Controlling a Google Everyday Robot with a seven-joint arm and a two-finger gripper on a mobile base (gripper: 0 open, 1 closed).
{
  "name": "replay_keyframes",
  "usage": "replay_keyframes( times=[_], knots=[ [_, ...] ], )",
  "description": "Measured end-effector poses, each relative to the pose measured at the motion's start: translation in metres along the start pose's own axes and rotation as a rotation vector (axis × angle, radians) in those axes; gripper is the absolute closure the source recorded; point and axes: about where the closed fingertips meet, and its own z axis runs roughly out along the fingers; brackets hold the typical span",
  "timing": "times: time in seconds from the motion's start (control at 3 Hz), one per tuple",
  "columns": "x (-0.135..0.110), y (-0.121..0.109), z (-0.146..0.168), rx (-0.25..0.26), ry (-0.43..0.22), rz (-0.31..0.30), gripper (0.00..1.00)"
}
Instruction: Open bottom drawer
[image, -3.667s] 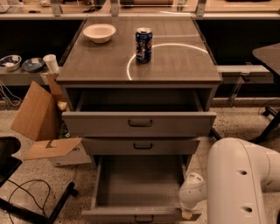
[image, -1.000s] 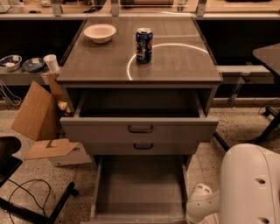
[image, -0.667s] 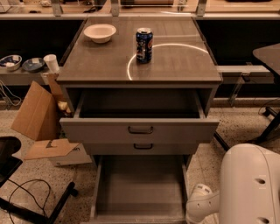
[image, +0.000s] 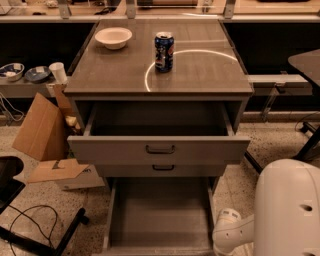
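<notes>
The grey cabinet has three drawers. The bottom drawer is pulled far out; its plain grey tray lies open and empty, and its front and handle are cut off by the lower edge of the view. The middle drawer is nearly closed, with a small black handle. The tall top drawer stands open. My white arm fills the lower right, and one of its links reaches down beside the tray's right front corner. My gripper is at the lower edge of the frame.
A blue soda can and a white bowl stand on the cabinet top. Cardboard boxes lie on the floor at the left. A black chair base with cables is at the lower left, and a dark table at the right.
Since 3.7 s ago the bottom drawer has slid farther out, its front leaving the view, and my gripper has risen a little. Over the last second only my arm has visibly moved, slightly.
</notes>
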Motion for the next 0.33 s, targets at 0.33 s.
replay_keyframes(
  times=[0.33],
  knots=[
    [0.0056,0.0116,-0.0695,0.051,0.013,-0.111,0.0]
  ],
)
